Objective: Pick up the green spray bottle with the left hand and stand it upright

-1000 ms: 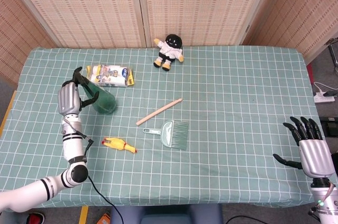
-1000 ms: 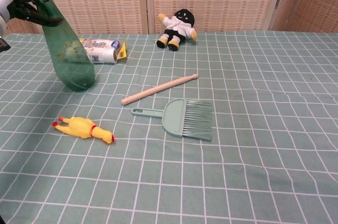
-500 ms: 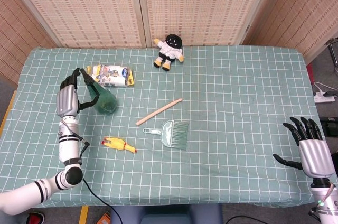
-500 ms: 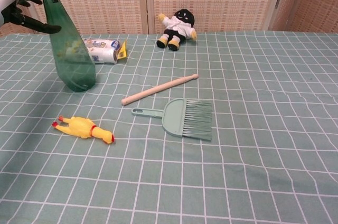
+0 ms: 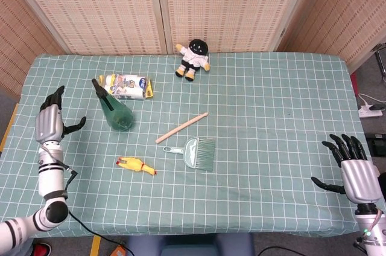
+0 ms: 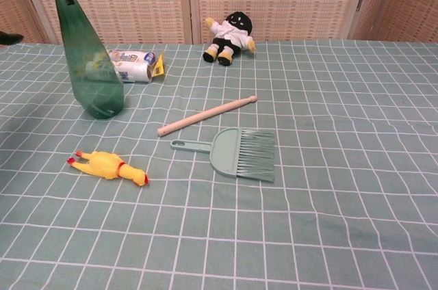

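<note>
The green spray bottle (image 5: pixel 116 112) (image 6: pixel 87 64) stands upright on the checked tablecloth, its black nozzle on top, untouched by either hand. My left hand (image 5: pixel 49 122) hovers well to the left of it, fingers spread and holding nothing; in the chest view only a dark fingertip (image 6: pixel 9 38) shows at the left edge. Down at the table's front right corner, my right hand (image 5: pixel 354 168) is open with spread fingers and lies outside the chest view.
A wrapped pack (image 5: pixel 125 86) lies just behind the bottle. A yellow rubber chicken (image 5: pixel 136 165), a wooden stick (image 5: pixel 181 127) and a green dustpan brush (image 5: pixel 196 152) lie mid-table. A black-headed doll (image 5: pixel 192 58) sits at the back.
My left hand let go of the bottle's neck and drew away to the left. The bottle stays standing upright. The right hand has not moved.
</note>
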### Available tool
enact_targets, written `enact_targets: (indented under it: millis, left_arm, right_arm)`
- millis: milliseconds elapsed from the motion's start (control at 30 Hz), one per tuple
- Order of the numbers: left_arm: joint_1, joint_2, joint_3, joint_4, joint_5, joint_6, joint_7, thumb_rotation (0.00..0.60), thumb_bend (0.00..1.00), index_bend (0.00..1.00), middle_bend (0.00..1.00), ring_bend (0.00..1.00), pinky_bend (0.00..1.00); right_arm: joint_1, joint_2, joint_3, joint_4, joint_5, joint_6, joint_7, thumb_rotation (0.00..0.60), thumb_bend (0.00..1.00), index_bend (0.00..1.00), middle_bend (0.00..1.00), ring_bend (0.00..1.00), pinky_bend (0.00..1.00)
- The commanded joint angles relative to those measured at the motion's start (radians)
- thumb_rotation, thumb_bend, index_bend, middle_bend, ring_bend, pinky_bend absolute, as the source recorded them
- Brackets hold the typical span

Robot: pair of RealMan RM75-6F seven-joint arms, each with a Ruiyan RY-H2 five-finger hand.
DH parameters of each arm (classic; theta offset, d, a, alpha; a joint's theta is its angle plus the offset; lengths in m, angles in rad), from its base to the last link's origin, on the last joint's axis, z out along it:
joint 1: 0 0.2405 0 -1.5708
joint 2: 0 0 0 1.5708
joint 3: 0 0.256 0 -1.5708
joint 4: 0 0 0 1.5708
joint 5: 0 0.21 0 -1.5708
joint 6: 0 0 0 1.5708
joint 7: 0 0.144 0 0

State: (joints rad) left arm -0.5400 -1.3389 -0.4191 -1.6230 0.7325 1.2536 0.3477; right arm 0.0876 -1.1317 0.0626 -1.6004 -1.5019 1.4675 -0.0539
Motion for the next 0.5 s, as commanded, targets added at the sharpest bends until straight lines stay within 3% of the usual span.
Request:
enact_targets:
  millis: [33,167,333,500]
  left_arm:
    - [0.112,0.148,0.145,-0.103,0.183,-0.011,-0.014,0.600,0.26,0.13,0.18,0.15,0.20]
    - [0.182,0.169,0.252,-0.011,0.438,0.070,-0.099,0.600,0.26,0.19,0.22,0.17,0.20]
    - [0.226,0.190,0.320,0.070,0.642,0.166,-0.165,0.600,0.26,0.21,0.25,0.17,0.19]
    - [0.233,0.174,0.323,0.106,0.671,0.172,-0.227,0.600,0.26,0.29,0.31,0.20,0.18]
  right_arm:
    - [0.001,0.000,0.000,-0.004,0.001,-0.001,-0.004,0.600,0.00,0.22,0.09,0.03,0.04]
    - [0.003,0.000,-0.001,-0.007,-0.003,-0.003,-0.016,0.600,0.00,0.22,0.09,0.03,0.04]
    - [0.004,-0.007,0.002,-0.007,0.000,0.001,-0.030,0.600,0.00,0.22,0.09,0.03,0.04]
    - [0.006,-0.009,0.002,-0.004,-0.002,0.000,-0.033,0.600,0.00,0.22,0.09,0.03,0.04]
